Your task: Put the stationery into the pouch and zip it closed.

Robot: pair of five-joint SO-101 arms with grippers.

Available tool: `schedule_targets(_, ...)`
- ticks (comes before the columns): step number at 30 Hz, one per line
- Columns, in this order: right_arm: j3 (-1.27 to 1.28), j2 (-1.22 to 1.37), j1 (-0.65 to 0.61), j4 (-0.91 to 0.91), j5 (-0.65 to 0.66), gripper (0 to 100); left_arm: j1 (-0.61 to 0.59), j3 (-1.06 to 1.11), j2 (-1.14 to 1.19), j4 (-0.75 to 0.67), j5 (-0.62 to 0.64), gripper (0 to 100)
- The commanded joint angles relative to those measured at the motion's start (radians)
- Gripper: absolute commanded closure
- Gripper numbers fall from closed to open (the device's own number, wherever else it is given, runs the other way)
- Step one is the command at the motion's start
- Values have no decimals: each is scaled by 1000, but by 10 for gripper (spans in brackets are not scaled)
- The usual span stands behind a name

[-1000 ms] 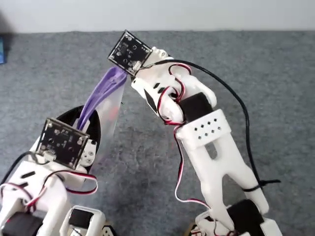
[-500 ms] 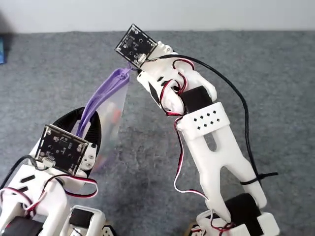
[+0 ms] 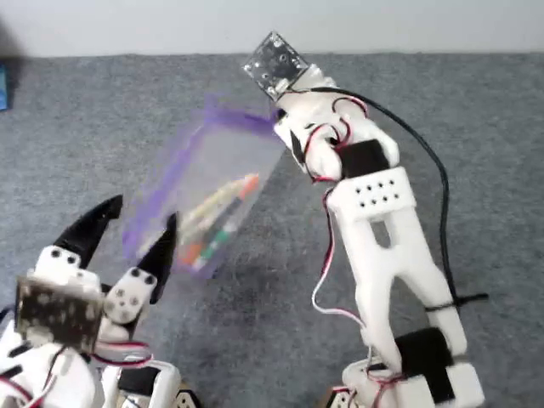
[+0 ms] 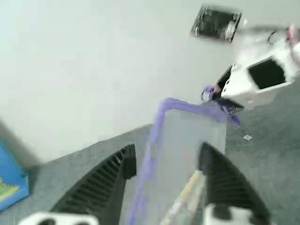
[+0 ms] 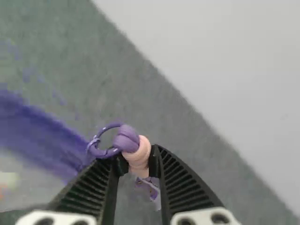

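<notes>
Pinching the zip pull, the right gripper has its two black, ribbed jaws pressed onto a pale pink bead. A knot of purple cord sits on top of the bead, and one thin purple metal ring hangs off to the side.

From that pull runs the purple zip band of the pouch, a single soft, flat, see-through plastic bag. It is held by one corner at the right jaws and stretches away from them towards the other arm.

Inside it are thin pens. One is pale with an orange tip, and there are dabs of green and red lower down. They are too smeared for me to count exactly, but I see at least two.

The far end of the pouch reaches the left gripper. Its pair of black pointed jaws is spread wide, with the bag showing in the gap between them. One jaw overlaps the pouch's lower edge from above, and I cannot tell whether it touches.

Both arms are white plastic with red and black wires, and each carries a small square circuit board at the wrist. Under everything is the table, covered in rough grey felt like carpet. A plain white wall stands behind it, and one flat blue object lies at the table's left edge.
</notes>
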Motion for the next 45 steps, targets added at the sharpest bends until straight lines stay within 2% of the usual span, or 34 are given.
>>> schedule_targets(1,-23,-31,36,1,0,991,-61,-39,-12,-21,38,713)
schedule_targets(8,-63,-74,73,13,-98,991,-219,-42,-12,-54,37,711)
schedule_targets(14,-61,-96,70,157,-107,991,-339,-38,-12,-46,41,713)
schedule_targets(19,-57,-93,157,271,-184,991,-454,-38,-12,21,41,713)
schedule_targets(24,21,-116,269,363,-201,981,-529,-38,-12,110,41,712)
schedule_targets(26,25,-147,286,432,-235,924,-534,-38,-12,141,41,712)
schedule_targets(29,25,-202,288,519,-316,783,-534,-38,-12,176,41,712)
schedule_targets(31,25,-248,286,564,-354,734,-534,-38,-12,193,41,712)
schedule_targets(37,26,-367,285,691,-422,820,-531,-38,-12,270,41,712)
schedule_targets(41,55,-438,289,750,-422,939,-525,-36,-11,273,35,712)
schedule_targets(43,98,-486,289,750,-422,998,-506,-24,-11,232,41,713)
schedule_targets(45,161,-542,289,743,-422,973,-479,-1,-12,209,43,714)
